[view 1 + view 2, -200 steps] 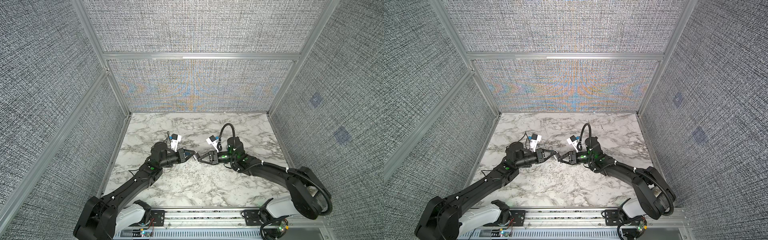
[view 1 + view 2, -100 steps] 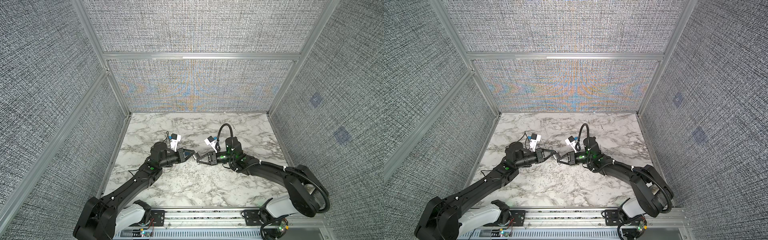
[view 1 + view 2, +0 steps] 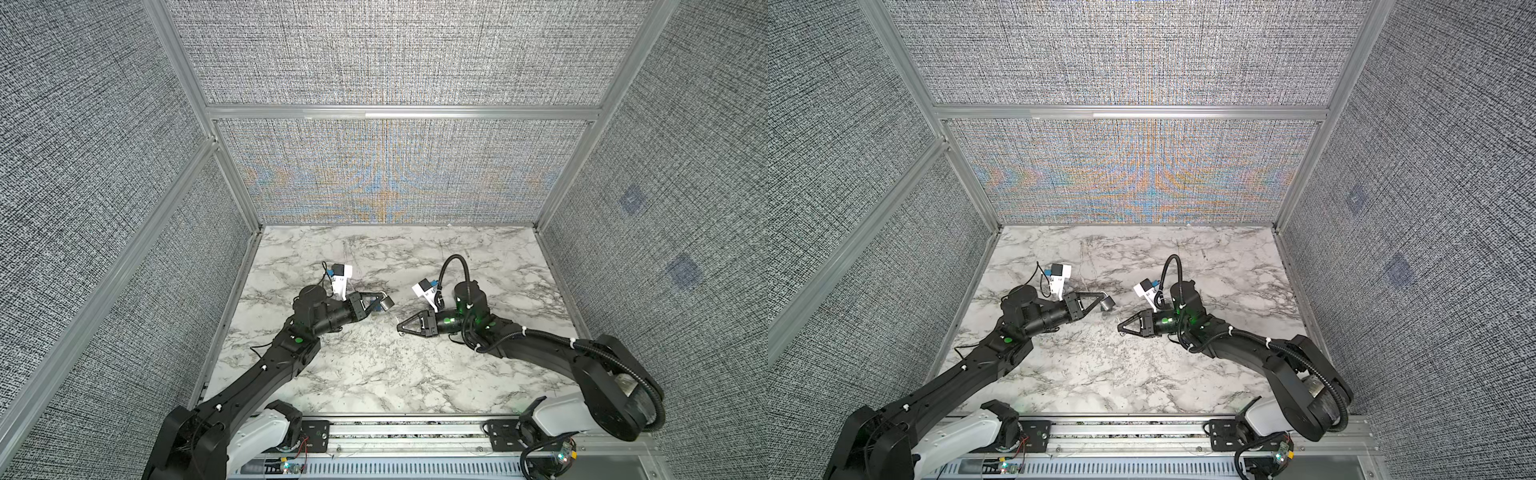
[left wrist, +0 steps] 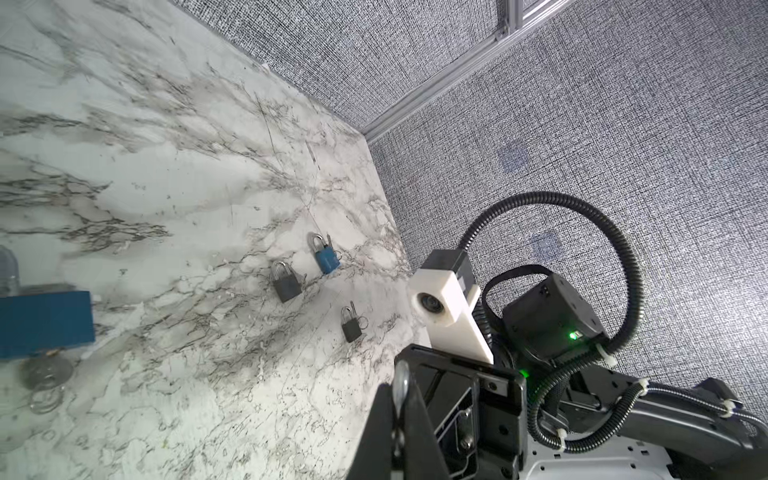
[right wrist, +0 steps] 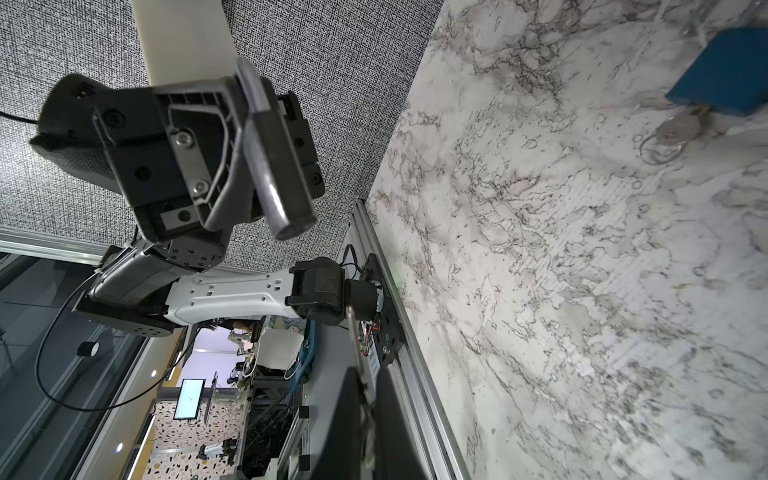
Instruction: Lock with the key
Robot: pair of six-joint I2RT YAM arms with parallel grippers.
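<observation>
Two arms meet over the white marble table (image 3: 374, 374): the left gripper (image 3: 377, 300) is clamped on the dark grey metal padlock (image 3: 387, 303), held off the surface and apparently turned toward the right gripper (image 3: 400, 329), whose jaws pinch the thin silver key (image 5: 351, 328), ready for insertion, I think.

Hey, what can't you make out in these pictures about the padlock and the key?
- key: the right wrist view shows only a thin blade, edge-on, past the shut right gripper; teeth unreadable.
- grey padlock in the left gripper: keyhole lost in close-up blur in the right wrist view.
- near blue padlock: blurred and cut off by the frame edge in both wrist views.
</observation>
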